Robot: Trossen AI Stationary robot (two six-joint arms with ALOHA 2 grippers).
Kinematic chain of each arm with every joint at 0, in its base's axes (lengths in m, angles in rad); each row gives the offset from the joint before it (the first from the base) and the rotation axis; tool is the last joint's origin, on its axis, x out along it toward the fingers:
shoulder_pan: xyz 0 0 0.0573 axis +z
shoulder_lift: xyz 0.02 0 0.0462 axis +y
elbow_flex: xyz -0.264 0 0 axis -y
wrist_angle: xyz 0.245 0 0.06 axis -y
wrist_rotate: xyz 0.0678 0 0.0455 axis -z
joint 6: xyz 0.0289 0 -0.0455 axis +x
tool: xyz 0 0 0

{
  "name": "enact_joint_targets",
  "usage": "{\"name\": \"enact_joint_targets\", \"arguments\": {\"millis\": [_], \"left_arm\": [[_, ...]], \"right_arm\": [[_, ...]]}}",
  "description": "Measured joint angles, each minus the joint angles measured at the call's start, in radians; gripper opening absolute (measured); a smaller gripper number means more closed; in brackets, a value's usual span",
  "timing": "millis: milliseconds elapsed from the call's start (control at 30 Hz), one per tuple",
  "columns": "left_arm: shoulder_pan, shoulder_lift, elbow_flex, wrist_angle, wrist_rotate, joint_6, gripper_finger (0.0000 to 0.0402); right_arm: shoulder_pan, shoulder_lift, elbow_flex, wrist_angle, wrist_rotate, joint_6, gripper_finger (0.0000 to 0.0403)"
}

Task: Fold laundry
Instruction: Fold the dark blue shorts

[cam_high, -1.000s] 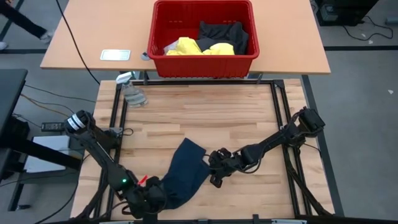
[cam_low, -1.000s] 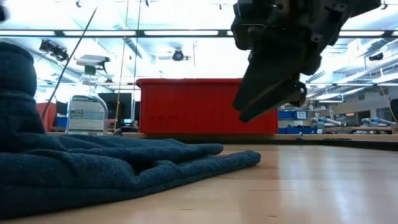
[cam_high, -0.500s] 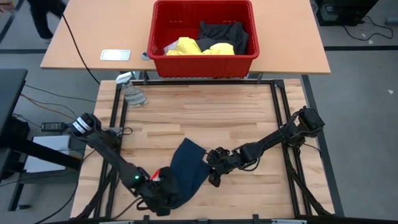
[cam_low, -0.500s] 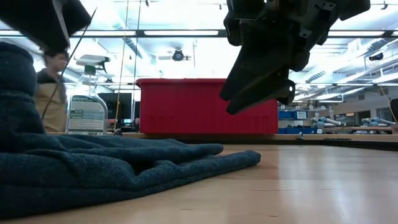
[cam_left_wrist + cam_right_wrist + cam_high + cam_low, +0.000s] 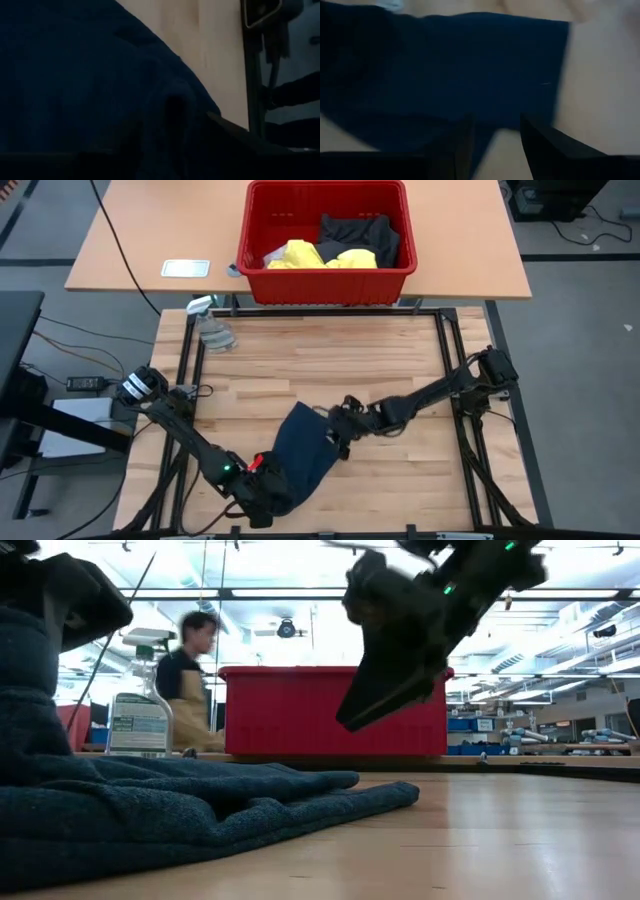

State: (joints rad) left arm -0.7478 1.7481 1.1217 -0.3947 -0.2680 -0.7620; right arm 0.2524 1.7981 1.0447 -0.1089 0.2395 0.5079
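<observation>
Since a second ago my right gripper (image 5: pixel 338 435) has slid away from the near edge, along the right edge of the navy garment (image 5: pixel 300 455), and my left gripper (image 5: pixel 268 492) has moved right along the near edge. On the desk (image 5: pixel 330 360) the navy garment lies near the front, left of centre, its near end bunched at my left gripper, whose fingers I cannot tell are apart or together. My right fingers (image 5: pixel 542 145) stand apart, just over the cloth's edge. Beyond the desk sits the red basket (image 5: pixel 328 280), with a yellow shirt (image 5: pixel 320 255) and a dark grey garment (image 5: pixel 358 232) inside. At the far left corner stands the spray bottle (image 5: pixel 210 327). A person (image 5: pixel 190 680) stands behind it.
</observation>
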Motion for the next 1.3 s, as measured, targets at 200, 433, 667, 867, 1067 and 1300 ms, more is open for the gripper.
{"name": "enact_joint_targets", "arguments": {"millis": [200, 433, 667, 867, 1067, 1300], "left_arm": [[-0.009, 0.000, 0.000, 0.017, 0.023, 0.023, 0.0059], [-0.014, 0.000, 0.000, 0.005, 0.024, 0.045, 0.0017], [-0.012, -0.025, 0.000, -0.072, 0.028, 0.048, 0.0010], [-0.015, -0.042, 0.000, -0.103, 0.023, 0.027, 0.0008], [-0.027, -0.085, 0.000, -0.177, -0.023, -0.011, 0.0007], [-0.069, -0.202, 0.031, -0.247, -0.150, 0.013, 0.0006]], "right_arm": [[-0.159, 0.000, 0.000, -0.086, -0.162, 0.269, 0.0163], [-0.244, 0.001, 0.000, -0.067, -0.280, 0.425, 0.0163], [-0.188, 0.106, 0.001, 0.004, -0.304, 0.515, 0.0162], [-0.164, 0.168, 0.004, 0.128, -0.336, 0.572, 0.0144], [-0.154, 0.126, -0.002, 0.098, -0.324, 0.559, 0.0018], [-0.107, 0.014, 0.000, 0.087, -0.342, 0.634, 0.0007]]}}
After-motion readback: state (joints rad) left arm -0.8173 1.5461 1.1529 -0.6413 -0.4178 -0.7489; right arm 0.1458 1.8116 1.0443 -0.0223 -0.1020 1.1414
